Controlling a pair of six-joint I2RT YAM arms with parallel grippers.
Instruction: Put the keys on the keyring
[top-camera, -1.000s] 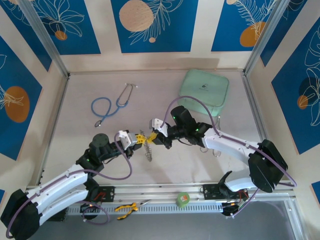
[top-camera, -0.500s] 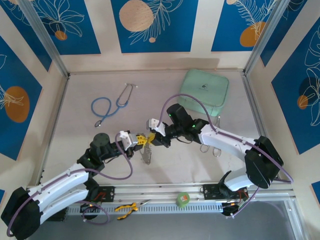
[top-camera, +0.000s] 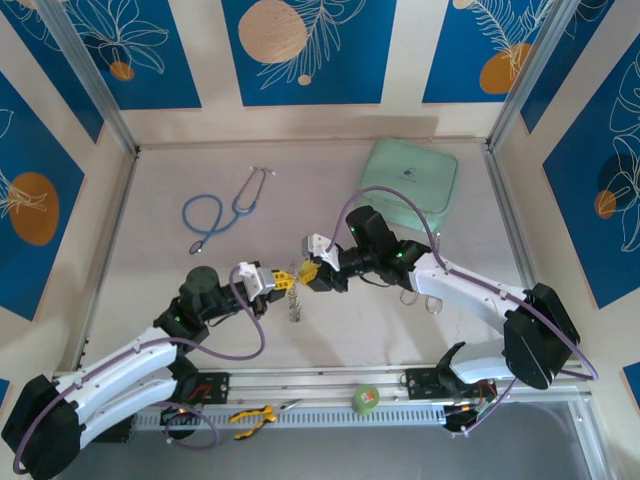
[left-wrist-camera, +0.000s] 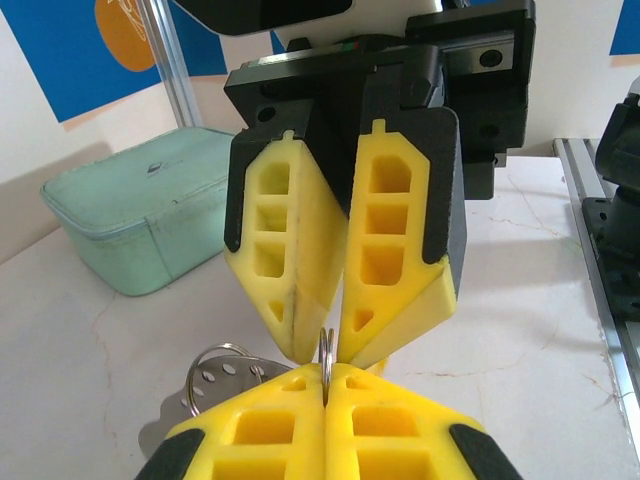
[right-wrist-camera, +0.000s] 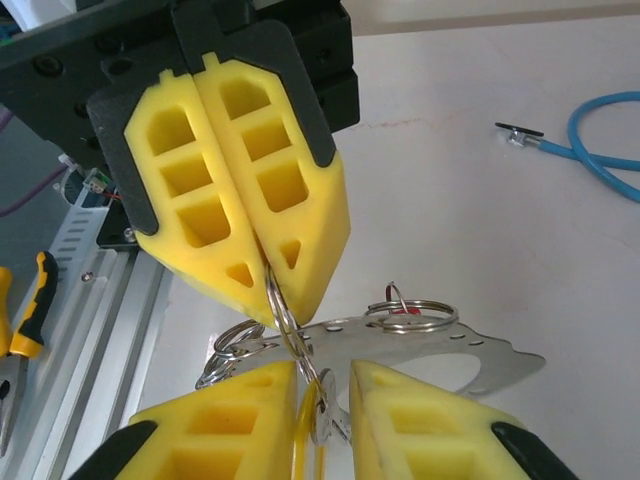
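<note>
Yellow-padded left gripper (right-wrist-camera: 265, 282), jaws clamped on the keyring (right-wrist-camera: 284, 312) at mid-frame; right gripper (right-wrist-camera: 322, 388), jaws apart around it. Silver keys (top-camera: 293, 308) sit just below, centre of the top view.

A blue stethoscope (top-camera: 243, 198) lies coiled on the pale tabletop (top-camera: 160, 260), well apart from a mint-green case (top-camera: 408, 182) at the far right. On the near rail sit a green tape roll (top-camera: 367, 399) and yellow-handled pliers (top-camera: 252, 414) — set apart.
</note>
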